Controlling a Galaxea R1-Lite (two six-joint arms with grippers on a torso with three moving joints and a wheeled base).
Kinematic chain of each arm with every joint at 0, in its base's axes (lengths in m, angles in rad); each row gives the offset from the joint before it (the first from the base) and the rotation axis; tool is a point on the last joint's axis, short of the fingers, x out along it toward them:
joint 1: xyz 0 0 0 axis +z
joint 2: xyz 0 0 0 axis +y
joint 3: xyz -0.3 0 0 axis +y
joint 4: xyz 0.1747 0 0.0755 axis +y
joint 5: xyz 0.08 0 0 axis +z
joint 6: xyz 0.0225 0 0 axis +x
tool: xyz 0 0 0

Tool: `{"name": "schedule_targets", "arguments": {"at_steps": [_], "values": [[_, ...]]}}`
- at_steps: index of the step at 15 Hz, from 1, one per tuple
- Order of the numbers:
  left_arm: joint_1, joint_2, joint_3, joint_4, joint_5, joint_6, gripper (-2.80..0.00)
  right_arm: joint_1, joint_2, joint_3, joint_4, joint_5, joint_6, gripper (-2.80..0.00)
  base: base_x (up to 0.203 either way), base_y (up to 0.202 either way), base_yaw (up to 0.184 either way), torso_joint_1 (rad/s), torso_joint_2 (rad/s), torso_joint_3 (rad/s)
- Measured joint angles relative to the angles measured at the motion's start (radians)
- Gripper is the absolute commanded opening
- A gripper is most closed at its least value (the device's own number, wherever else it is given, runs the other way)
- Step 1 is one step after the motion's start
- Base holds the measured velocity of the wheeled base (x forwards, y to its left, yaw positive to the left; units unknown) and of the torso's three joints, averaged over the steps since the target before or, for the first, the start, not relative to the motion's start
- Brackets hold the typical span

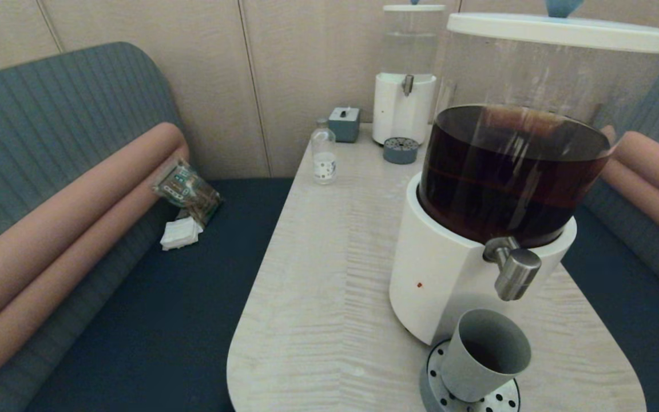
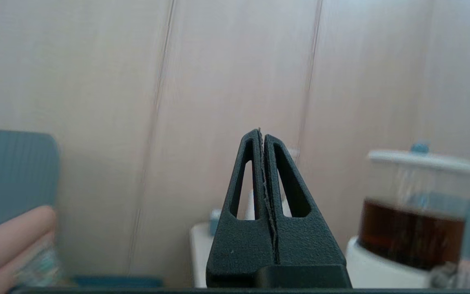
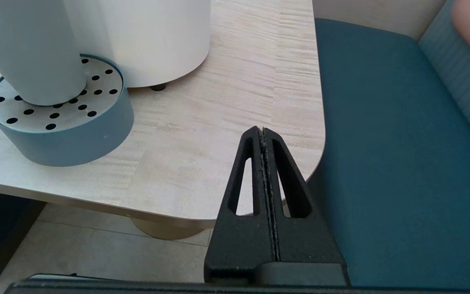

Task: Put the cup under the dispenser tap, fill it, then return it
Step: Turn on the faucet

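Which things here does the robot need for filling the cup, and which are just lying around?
Needed for the job:
- the cup, on the drip tray
- the dispenser tap
- the big dispenser

Just lying about:
- small glass bottle
- smaller dispenser
- grey box
- packet and napkins on the bench

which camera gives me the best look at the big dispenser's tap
The head view: the dispenser tap shows whole and sharp, sticking out of the white base above the cup. In the left wrist view it is only a blurred grey shape at the frame's corner. The right wrist view misses it.
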State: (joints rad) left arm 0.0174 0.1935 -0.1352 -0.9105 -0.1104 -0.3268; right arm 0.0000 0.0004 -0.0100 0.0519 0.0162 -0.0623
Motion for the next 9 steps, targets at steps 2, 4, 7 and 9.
{"name": "schedule_targets", "arguments": {"at_steps": [2,4,7,9], "values": [[-0.002,-0.063,-0.010,0.085,-0.007,0.058,-2.80,0.000,0.000,0.001,0.000,0.000,0.000,-2.80,0.000,0.000,0.000,0.000,0.00,0.000],[-0.003,-0.128,-0.014,0.220,-0.021,0.147,-2.80,0.000,0.000,0.000,0.000,0.000,0.000,-2.80,0.000,0.000,0.000,0.000,0.00,0.000],[-0.003,-0.176,0.039,0.376,-0.066,0.332,-2.80,0.000,0.000,-0.001,0.000,0.001,0.000,-2.80,0.000,0.000,0.000,0.000,0.00,0.000],[-0.003,-0.188,0.101,0.462,-0.080,0.356,-2.80,0.000,0.000,0.000,0.000,0.000,0.000,-2.80,0.000,0.000,0.000,0.000,0.00,0.000]]}}
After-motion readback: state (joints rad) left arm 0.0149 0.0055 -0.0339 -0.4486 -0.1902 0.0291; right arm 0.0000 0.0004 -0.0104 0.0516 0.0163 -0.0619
